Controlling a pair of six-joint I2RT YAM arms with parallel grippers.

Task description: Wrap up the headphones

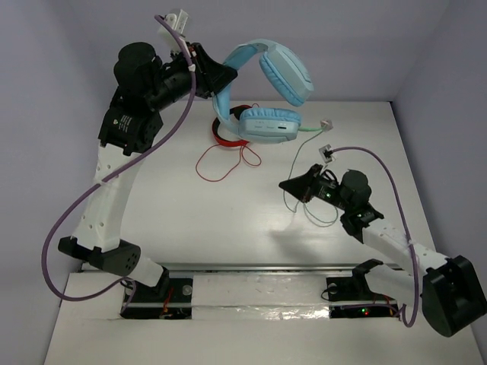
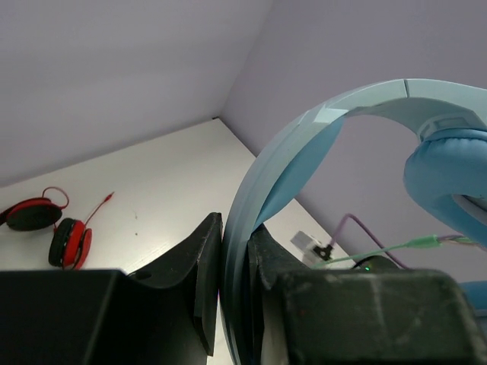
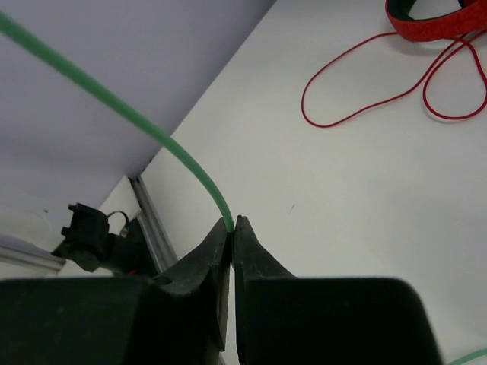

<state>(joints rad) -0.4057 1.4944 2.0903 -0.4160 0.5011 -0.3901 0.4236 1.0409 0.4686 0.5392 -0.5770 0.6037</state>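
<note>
The light-blue headphones (image 1: 270,95) hang in the air at the back of the table, earcups to the right. My left gripper (image 1: 221,80) is shut on their wide headband (image 2: 304,144), which passes between the two black fingers in the left wrist view. The thin pale green cable (image 1: 293,171) runs from the lower earcup down to my right gripper (image 1: 288,185). In the right wrist view the right gripper (image 3: 232,222) is shut on the green cable (image 3: 152,125), pinched at the fingertips. More cable loops on the table below the right gripper.
Smaller red-and-black headphones (image 1: 226,129) lie on the table under the blue ones, their red cable (image 1: 224,161) looped in front. They also show in the left wrist view (image 2: 53,228) and the right wrist view (image 3: 434,19). Purple walls close the back and sides.
</note>
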